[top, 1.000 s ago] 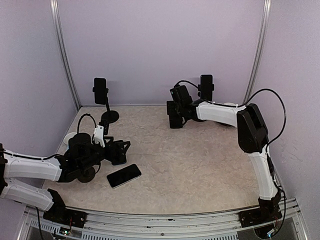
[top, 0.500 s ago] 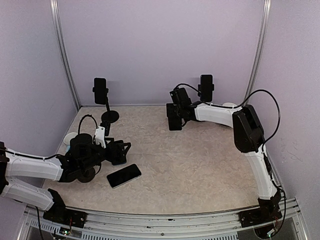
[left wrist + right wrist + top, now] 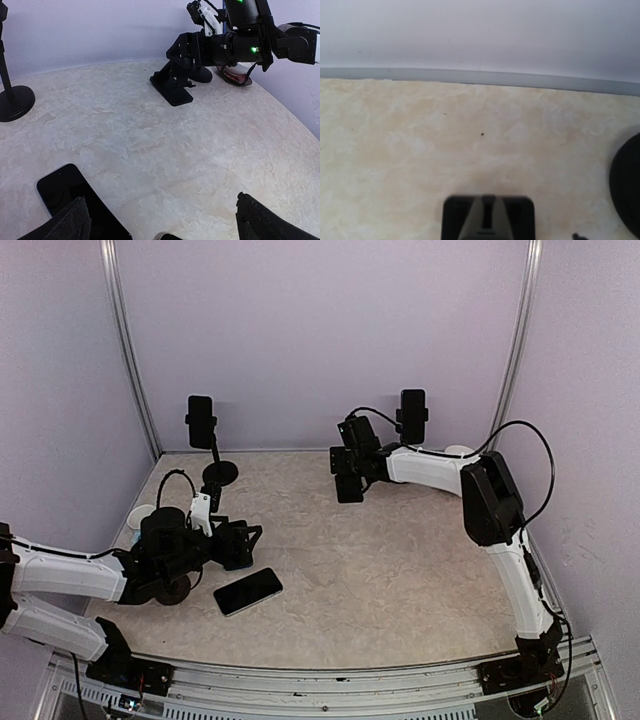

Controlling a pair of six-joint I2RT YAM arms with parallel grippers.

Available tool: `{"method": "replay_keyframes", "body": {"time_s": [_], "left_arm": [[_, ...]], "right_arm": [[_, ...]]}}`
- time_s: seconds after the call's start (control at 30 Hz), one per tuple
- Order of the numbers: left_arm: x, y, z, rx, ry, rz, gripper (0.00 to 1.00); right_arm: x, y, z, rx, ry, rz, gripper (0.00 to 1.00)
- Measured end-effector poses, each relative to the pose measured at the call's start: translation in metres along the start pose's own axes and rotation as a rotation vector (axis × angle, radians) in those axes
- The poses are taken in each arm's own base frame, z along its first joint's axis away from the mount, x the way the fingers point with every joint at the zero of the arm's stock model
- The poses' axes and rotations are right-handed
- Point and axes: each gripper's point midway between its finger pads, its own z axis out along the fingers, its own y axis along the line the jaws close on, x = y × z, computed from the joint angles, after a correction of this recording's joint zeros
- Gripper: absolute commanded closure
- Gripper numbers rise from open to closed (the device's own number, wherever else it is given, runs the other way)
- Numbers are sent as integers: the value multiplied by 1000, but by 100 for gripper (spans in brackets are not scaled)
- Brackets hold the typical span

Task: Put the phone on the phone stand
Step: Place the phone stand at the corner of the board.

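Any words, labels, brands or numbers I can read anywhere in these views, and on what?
No readable text in any view.
phone, lying flat: dark screen, no marking visible.
left phone stand and right phone stand: too small to tell.

Marbled tabletop [image 3: 400, 570] with phone [image 3: 248, 591], stand base [image 3: 220, 474]

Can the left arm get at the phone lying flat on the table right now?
Probably yes. The left hand is open and sits right beside the phone, with nothing between them or on top of it. The phone lies flat on the table, so the pinch may be awkward.
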Motion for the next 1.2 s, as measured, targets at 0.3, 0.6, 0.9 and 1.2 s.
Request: {"method": "replay_keyframes", "body": {"time_s": [0.3, 0.6, 0.9, 1.2], "left_arm": [[0, 0, 0, 0, 0, 0, 1], [1, 0, 0, -1, 3, 1, 1], [2, 1, 1, -7, 5, 12, 1], [-1, 6, 0, -35, -8, 31, 1]], "right_arm": [[-4, -2, 3, 2, -8, 6, 17], [0, 0, 0, -19, 10, -12, 0], [10, -13, -57, -86, 55, -74, 0], [25, -15, -117, -177, 52, -147, 0]]}}
